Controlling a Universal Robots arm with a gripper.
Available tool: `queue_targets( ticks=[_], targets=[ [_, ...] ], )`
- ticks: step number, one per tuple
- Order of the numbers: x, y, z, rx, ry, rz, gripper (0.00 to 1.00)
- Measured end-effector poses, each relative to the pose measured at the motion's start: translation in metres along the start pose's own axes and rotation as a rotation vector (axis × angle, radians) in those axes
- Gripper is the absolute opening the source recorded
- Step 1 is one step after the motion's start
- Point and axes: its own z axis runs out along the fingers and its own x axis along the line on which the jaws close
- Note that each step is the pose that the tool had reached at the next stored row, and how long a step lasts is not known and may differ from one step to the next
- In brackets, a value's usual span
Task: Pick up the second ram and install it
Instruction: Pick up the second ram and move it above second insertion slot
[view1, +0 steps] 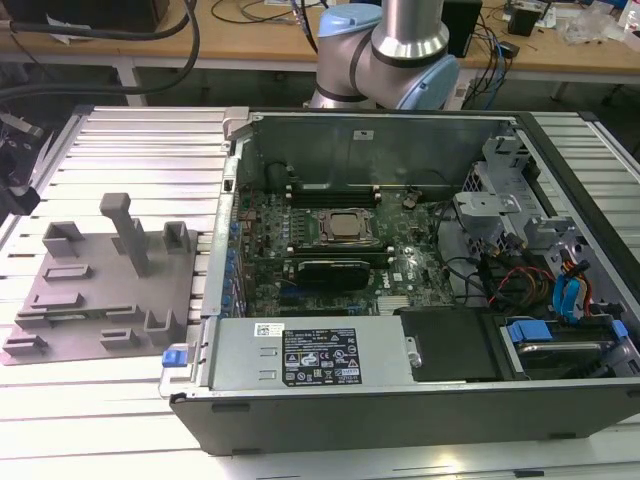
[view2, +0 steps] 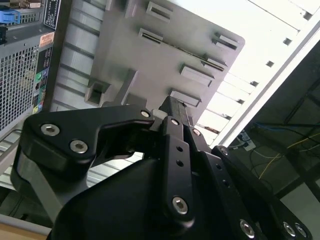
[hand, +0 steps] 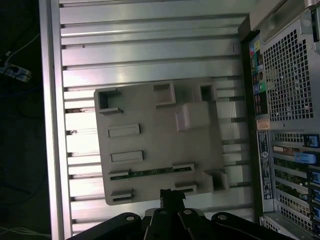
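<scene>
Observed: gripper (hand: 172, 196) hangs over one edge of the grey fixture plate (hand: 150, 115), fingers drawn together, holding nothing. The second ram (hand: 150, 173) sits edgewise in that plate's slot, near the gripper.

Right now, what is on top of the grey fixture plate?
A thin green ram stick sits on edge between two holders of the fixture plate. In the first wrist view the gripper covers part of the plate's edge.
</scene>
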Motion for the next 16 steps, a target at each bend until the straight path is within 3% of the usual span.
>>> queue_targets(
  ticks=[4, 6, 8, 10, 16],
  targets=[
    [0.0000, 0.0000, 0.0000, -0.0004, 0.0005, -0.010, 0.08],
    [0.0000, -0.0001, -0.0001, -0.0032, 0.0047, -0.101, 0.08],
    [0.0000, -0.0001, 0.0000, -0.0043, 0.0065, -0.142, 0.08],
    [0.0000, -0.0001, 0.0000, -0.0065, 0.0103, -0.225, 0.08],
    [0.0000, -0.0001, 0.0000, -0.0083, 0.0134, -0.293, 0.08]
  ],
)
